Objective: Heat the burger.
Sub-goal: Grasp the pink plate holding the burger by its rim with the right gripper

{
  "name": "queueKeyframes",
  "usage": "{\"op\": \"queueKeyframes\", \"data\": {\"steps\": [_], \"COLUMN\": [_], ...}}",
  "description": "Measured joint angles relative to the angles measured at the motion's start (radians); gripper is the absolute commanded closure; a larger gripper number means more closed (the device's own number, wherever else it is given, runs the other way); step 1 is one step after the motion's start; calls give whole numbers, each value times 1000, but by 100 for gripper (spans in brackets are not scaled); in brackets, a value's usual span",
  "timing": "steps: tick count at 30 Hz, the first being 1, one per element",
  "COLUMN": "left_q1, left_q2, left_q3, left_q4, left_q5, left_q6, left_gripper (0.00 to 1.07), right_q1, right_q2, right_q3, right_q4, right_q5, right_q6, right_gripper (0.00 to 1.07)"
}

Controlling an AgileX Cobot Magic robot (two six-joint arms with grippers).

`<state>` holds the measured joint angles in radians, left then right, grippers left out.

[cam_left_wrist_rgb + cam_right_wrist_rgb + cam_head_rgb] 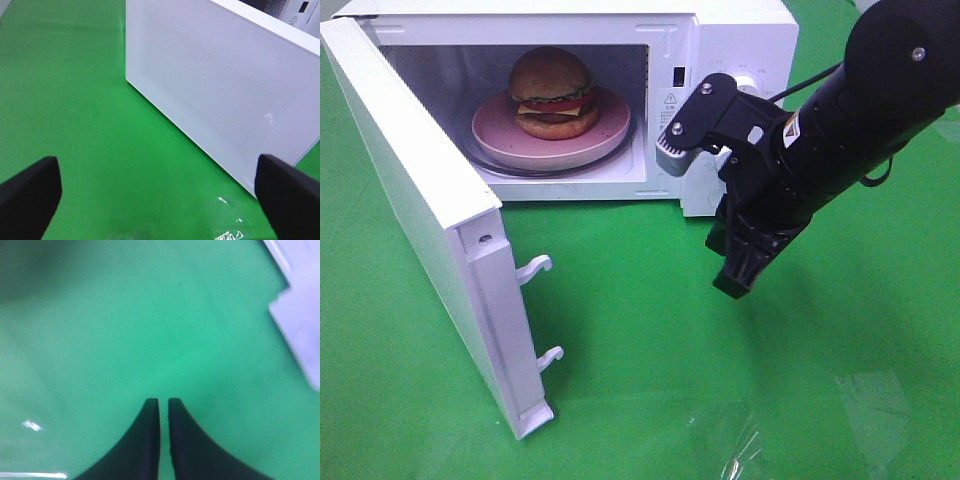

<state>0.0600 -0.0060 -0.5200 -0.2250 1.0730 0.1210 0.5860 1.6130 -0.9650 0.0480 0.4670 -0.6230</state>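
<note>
Door (430,230) open, glossy layered burger (553,92) sits on pink plate (500,135).

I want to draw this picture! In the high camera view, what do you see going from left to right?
Open microwave door → burger on its pink plate inside the microwave → microwave control panel → black right arm, its right gripper pointing down over the green table.

The right arm (840,130) is matte black with rounded joint housings, small silver screws, a thin black cable, a yellow-and-white label, a black bracket carrying a grey-ringed camera (672,143), and tapering black fingers (150,440); the left fingers (30,190) are matte black too.
</note>
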Motion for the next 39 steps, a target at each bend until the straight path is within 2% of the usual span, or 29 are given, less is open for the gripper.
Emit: {"op": "queueKeyframes", "data": {"steps": [1, 2, 3, 4, 5, 7, 8, 9, 10, 11, 12, 13, 14, 15, 16, 17, 18, 19, 22, 29, 31, 39], "left_q1": [0, 0, 0, 0, 0, 0, 0, 0, 0, 0, 0, 0, 0, 0, 0, 0, 0, 0, 0, 0, 0, 0], "left_q2": [0, 0, 0, 0, 0, 0, 0, 0, 0, 0, 0, 0, 0, 0, 0, 0, 0, 0, 0, 0, 0, 0], "left_q3": [0, 0, 0, 0, 0, 0, 0, 0, 0, 0, 0, 0, 0, 0, 0, 0, 0, 0, 0, 0, 0, 0], "left_q4": [0, 0, 0, 0, 0, 0, 0, 0, 0, 0, 0, 0, 0, 0, 0, 0, 0, 0, 0, 0, 0, 0], "left_q5": [0, 0, 0, 0, 0, 0, 0, 0, 0, 0, 0, 0, 0, 0, 0, 0, 0, 0, 0, 0, 0, 0], "left_q6": [0, 0, 0, 0, 0, 0, 0, 0, 0, 0, 0, 0, 0, 0, 0, 0, 0, 0, 0, 0, 0, 0], "left_gripper": [10, 10, 10, 10, 10, 10, 10, 10, 10, 10, 10, 10, 10, 10, 10, 10, 10, 10, 10, 10, 10, 10], "right_q1": [0, 0, 0, 0, 0, 0, 0, 0, 0, 0, 0, 0, 0, 0, 0, 0, 0, 0, 0, 46, 62, 98], "right_q2": [-1, -1, -1, -1, -1, -1, -1, -1, -1, -1, -1, -1, -1, -1, -1, -1, -1, -1, -1, 2, 16, 104], "right_q3": [0, 0, 0, 0, 0, 0, 0, 0, 0, 0, 0, 0, 0, 0, 0, 0, 0, 0, 0, -16, -53, -171], "right_q4": [0, 0, 0, 0, -1, -2, -3, -3, -21, -21, -48, -48, -80, -97, -97, -113, -113, -120, -133, -283, -338, -419], "right_q5": [-4, -4, -5, -5, -5, -6, -10, -10, -26, -26, -45, -45, -59, -64, -64, -75, -75, -83, -103, -154, -159, -167], "right_q6": [-168, -168, -319, -319, -459, -527, -629, -629, -683, -683, -709, -709, -712, -711, -711, -709, -709, -696, -673, -540, -485, -411], "right_gripper": [94, 94, 92, 92, 91, 87, 80, 80, 69, 69, 56, 56, 41, 33, 33, 21, 21, 15, 15, 17, 17, 18]}}
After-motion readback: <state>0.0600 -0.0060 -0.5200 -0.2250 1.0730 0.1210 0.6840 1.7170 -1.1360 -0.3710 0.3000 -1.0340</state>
